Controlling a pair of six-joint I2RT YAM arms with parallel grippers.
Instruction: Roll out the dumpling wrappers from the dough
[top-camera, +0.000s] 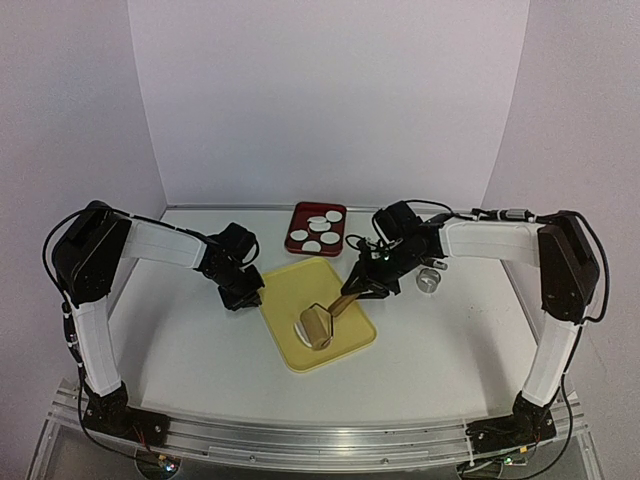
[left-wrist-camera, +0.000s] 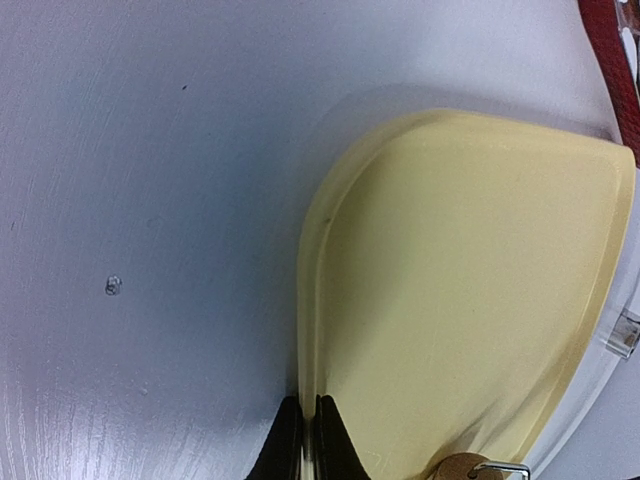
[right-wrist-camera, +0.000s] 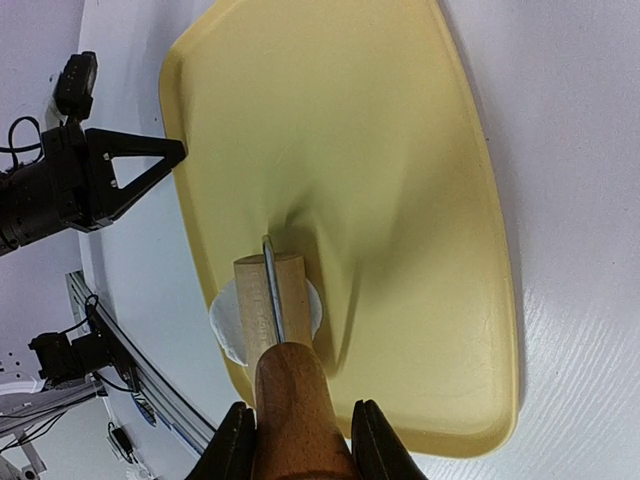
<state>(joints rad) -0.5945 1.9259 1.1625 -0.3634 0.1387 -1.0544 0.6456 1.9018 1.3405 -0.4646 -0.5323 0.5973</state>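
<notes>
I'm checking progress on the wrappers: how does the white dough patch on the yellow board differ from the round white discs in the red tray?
The soft white dough patch lies on the yellow rectangular board, partly hidden under the wooden roller; the thin round white discs sit uncovered in the red rectangular tray. The patch is a single piece; the discs number six. Both are white and flat.
</notes>
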